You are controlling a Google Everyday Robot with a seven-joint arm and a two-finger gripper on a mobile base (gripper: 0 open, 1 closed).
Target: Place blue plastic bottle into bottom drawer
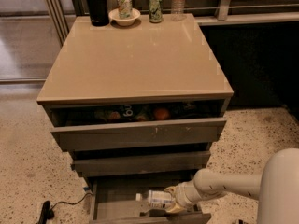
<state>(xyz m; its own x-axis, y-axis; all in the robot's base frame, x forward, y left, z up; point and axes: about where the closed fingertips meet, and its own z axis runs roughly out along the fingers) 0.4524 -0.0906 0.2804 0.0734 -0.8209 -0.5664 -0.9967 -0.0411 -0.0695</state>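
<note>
Speckled floor (23, 162) surrounds a tan cabinet (135, 55) whose top and bottom drawers stand open. The bottle (158, 199) lies on its side inside the bottom drawer (117, 197), white cap pointing away from the gripper (169, 200) and its base end tucked between the fingers. Those fingers look pressed around the bottle's lower body, pinching it; whether it rests on the drawer floor or hangs just above cannot be told.

By the look of it this is the placing step, nearly done: the bottle is already within the drawer walls. The next move calls for spreading the fingers to let go, then drawing back along the arm (224, 185) without dragging the bottle or catching the drawer front just below the gripper.

Above the gripper sit the middle drawer (140, 162) and, higher, the top drawer (140, 133) showing fruit. Far above, at the cabinet's back edge, stand a black flask (96, 3), a bowl (124, 17) holding a can, and a clear bottle (178, 1).
</note>
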